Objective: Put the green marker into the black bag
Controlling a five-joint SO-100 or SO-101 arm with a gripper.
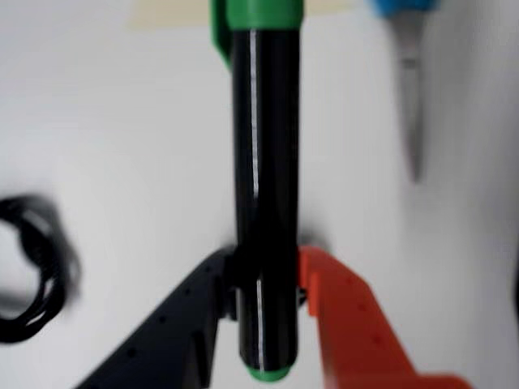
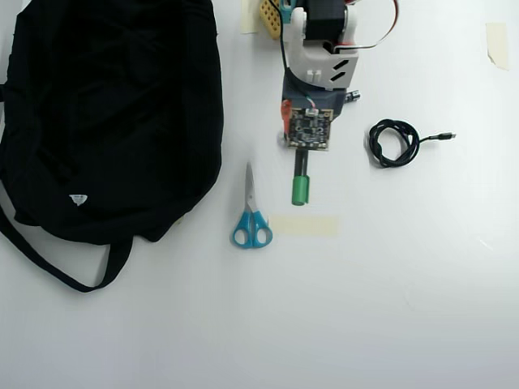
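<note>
The green marker has a black barrel and a bright green cap. In the wrist view it runs straight up the middle, cap at the top, small green tip at the bottom. My gripper is shut on the barrel near the tip, black finger on the left and orange finger on the right. From overhead, the marker sticks out below the wrist board, cap pointing toward the lower edge. The black bag lies at the left, well apart from the marker. The marker is off the table.
Blue-handled scissors lie between the bag and the marker, blades pointing up. A coiled black cable sits to the right of the arm. A strip of beige tape is stuck just below the marker's cap. The table is white.
</note>
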